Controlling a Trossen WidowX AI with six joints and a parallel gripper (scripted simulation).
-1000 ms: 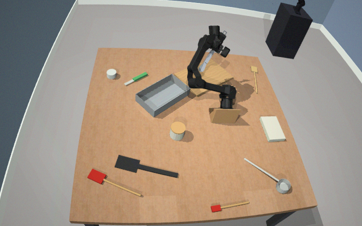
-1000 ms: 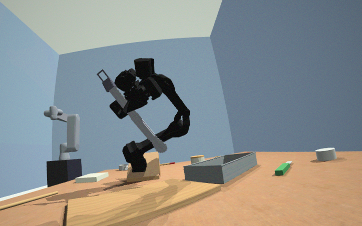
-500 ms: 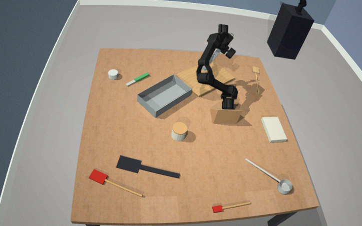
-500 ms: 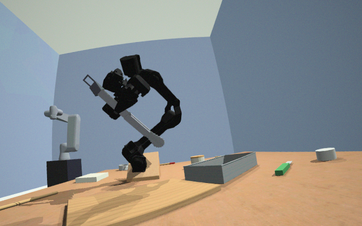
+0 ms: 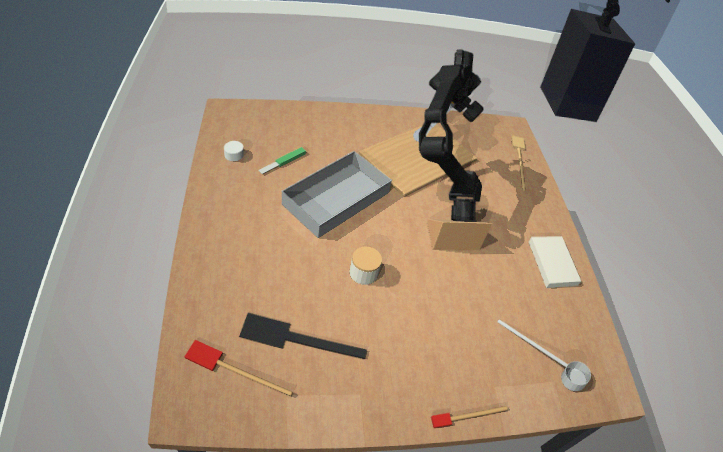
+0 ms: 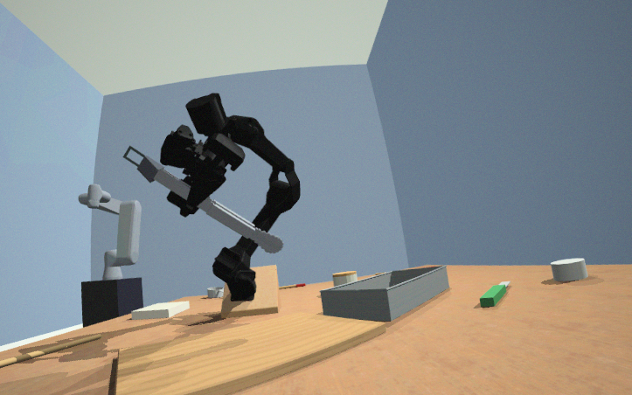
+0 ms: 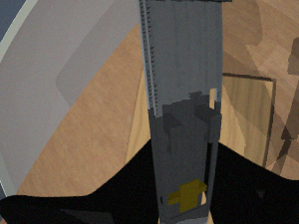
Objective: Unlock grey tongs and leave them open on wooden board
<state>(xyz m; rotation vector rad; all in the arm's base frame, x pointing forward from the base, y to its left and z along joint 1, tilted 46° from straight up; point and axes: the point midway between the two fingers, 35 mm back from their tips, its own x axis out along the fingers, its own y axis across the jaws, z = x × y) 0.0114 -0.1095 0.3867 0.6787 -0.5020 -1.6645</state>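
While the wooden tabletop [image 5: 274,314] carries everything else, the black arm [image 6: 279,186] rises from its base and curls over, holding the grey tongs [image 6: 220,211] in the air above the wooden board [image 6: 239,353]. The board lies flat just beside the grey roasting tin [image 5: 335,193], touching or nearly touching one of its corners; the tin has nothing lying across it. The gripper [image 6: 199,183] has its jaws pinching the tongs partway along the handles, nearer the hinge than the tips. In the exterior view the tongs slant, with the looped hinge end high and the scalloped tips lower, pointing down and away at an angle, well clear of the board. The two arms of the tongs look close together in that view. The wrist view looks along the tongs [image 7: 181,95] from the hinge toward the tips, with a small yellow piece [image 7: 188,195] near the hinge. Elsewhere on the tabletop lie a black spatula [image 5: 296,335], a cream block [image 5: 554,261], a cork-lidded jar [image 5: 366,264], a red-headed spatula [image 5: 229,366] and a green-handled knife [image 5: 283,160], all well apart from the board.
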